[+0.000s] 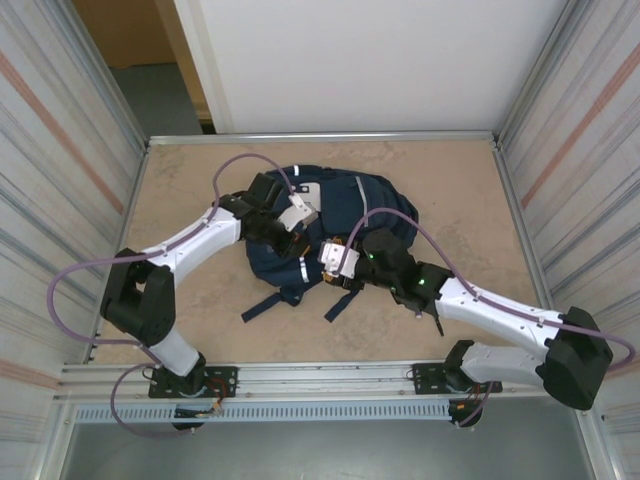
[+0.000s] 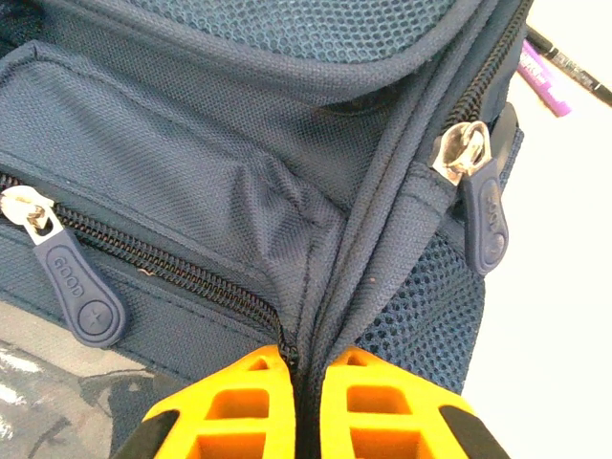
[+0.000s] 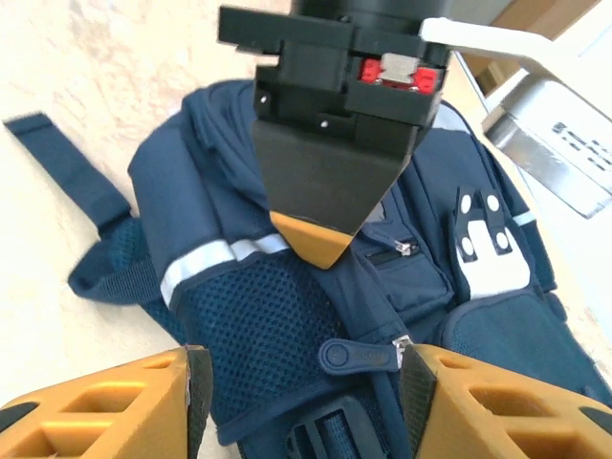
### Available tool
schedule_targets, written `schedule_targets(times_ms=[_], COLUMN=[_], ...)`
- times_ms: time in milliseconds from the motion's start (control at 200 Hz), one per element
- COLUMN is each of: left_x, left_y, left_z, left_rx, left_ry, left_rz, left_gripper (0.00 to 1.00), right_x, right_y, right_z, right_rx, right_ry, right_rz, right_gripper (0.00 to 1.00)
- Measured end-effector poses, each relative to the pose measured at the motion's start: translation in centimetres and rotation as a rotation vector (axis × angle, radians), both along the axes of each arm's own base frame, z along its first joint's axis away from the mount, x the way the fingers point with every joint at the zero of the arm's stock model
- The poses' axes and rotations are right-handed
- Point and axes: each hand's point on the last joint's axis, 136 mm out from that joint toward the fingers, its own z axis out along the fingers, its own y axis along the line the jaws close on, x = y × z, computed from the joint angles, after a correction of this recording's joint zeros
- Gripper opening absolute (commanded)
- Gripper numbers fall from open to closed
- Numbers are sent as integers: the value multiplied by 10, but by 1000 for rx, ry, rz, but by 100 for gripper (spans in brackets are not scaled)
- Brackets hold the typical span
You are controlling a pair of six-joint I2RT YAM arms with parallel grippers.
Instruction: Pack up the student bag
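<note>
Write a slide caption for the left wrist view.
Left end effector shut on a seam of the bag, purple pen beyond.

This is a robotics lab test cell (no home or shop). A beige stone-patterned bench is boxed in by ribbed panel walls. Two robot arms, left and right, are bolted to a slotted aluminium rail, and purple cables loop off them.
</note>
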Motion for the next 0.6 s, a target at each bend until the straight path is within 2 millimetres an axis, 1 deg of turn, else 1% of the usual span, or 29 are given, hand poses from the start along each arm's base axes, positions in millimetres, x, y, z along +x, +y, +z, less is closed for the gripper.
schedule_targets(times_ms=[50,80,165,215,246,286,386,476,556,596], left_x=[-2,-2,-3,-3,-2,0,5,8,9,10], left_y=[-1,-1,-1,-1,-1,-1,-2,-4,-6,-7], left_z=[0,0,1,1,2,3,7,10,12,12], left_rx=[-10,-18,-34,-41,-46,-56,-89,-107,-122,-127], left_ry=[12,16,29,43,54,69,105,113,122,125], left_rz=[17,27,63,90,108,134,186,210,224,229], left_gripper=[0,0,0,0,0,0,0,0,0,0], right_x=[10,19,47,54,54,51,32,16,11,11], right_y=[-9,-18,-46,-56,-58,-56,-44,-34,-25,-21], right_z=[7,12,31,37,39,37,19,10,3,-5], right_rx=[75,132,345,455,517,572,607,599,585,573], right_ry=[72,137,365,499,596,710,961,1070,1119,1139], right_rz=[-66,-134,-367,-461,-495,-518,-570,-599,-615,-628], right_gripper=[55,54,50,48,46,46,46,45,45,45])
